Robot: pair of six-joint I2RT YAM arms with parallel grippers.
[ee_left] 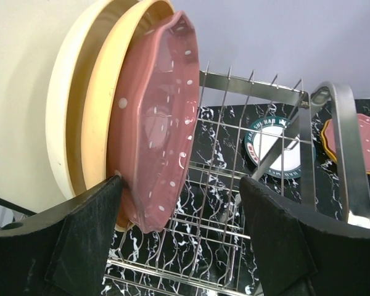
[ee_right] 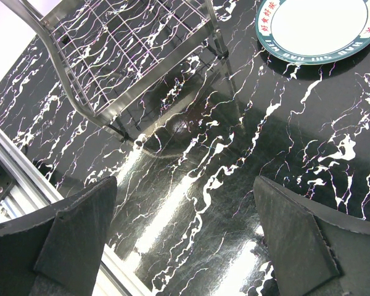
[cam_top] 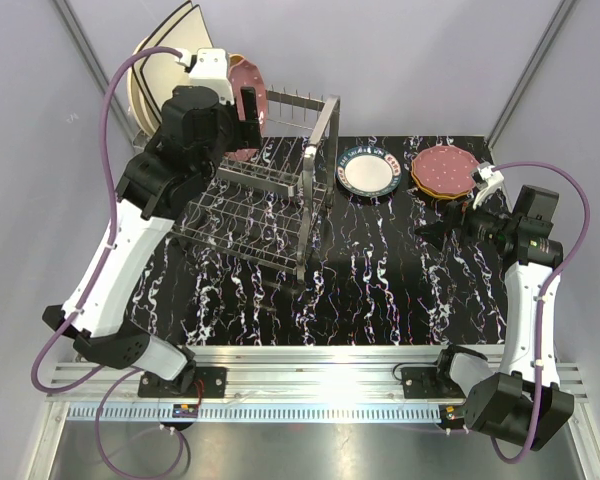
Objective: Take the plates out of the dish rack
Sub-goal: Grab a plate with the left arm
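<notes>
The dish rack (cam_top: 270, 195) stands at the table's left. At its far left end several plates stand on edge: cream square ones (cam_top: 165, 45), a cream round one (ee_left: 60, 117), a yellow one (ee_left: 102, 105) and a maroon scalloped dotted plate (ee_left: 157, 117). My left gripper (ee_left: 182, 213) is open around the maroon plate's lower edge, which sits just inside the left finger (ee_left: 89, 228). From above, the left gripper (cam_top: 246, 112) is at the maroon plate (cam_top: 242, 82). My right gripper (ee_right: 185, 228) hangs open and empty over the bare table.
A white plate with a dark patterned rim (cam_top: 368, 170) lies flat right of the rack. Further right, a maroon plate (cam_top: 443, 170) rests on an orange one. The rack's looped handle (ee_left: 348, 154) rises beside my left gripper's right finger. Grey walls close in at the back.
</notes>
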